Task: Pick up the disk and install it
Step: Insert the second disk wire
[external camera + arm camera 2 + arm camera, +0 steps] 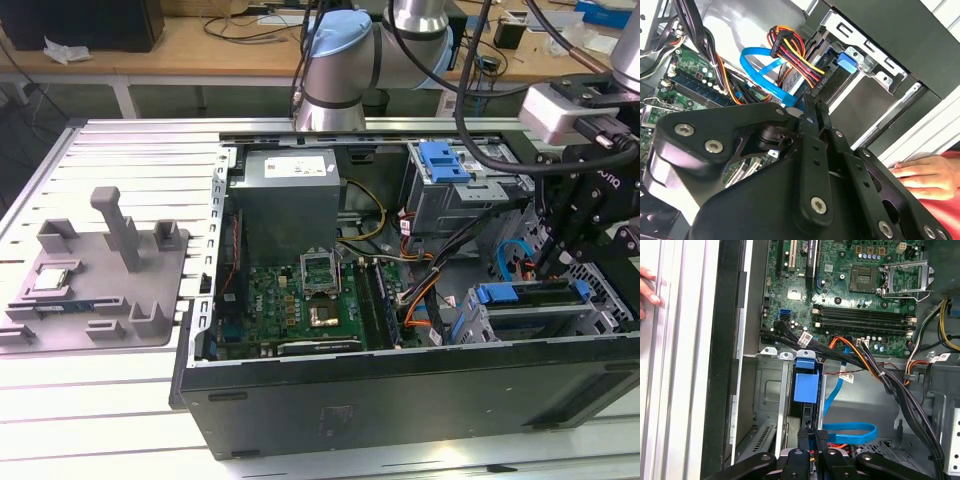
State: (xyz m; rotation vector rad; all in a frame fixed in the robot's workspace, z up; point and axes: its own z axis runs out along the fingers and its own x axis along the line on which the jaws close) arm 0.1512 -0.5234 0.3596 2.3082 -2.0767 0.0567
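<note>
Open computer case (pixel 400 390) on slatted table, gripper (pixel 812 437) clenched on disk (pixel 530 293), disk mostly hidden in bay

An open computer case (pixel 400 400) lies on the slatted counter (pixel 110 160). Its green motherboard (pixel 290 305) faces up. A grey fixture (pixel 100 290) sits beside it.

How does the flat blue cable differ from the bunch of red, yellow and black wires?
The flat blue cable is one wide band of one colour; the bunch of red, yellow and black wires is many thin round strands. The blue cable curves in a loop; the bunch fans from a black plug. Both lie inside the computer case.
</note>
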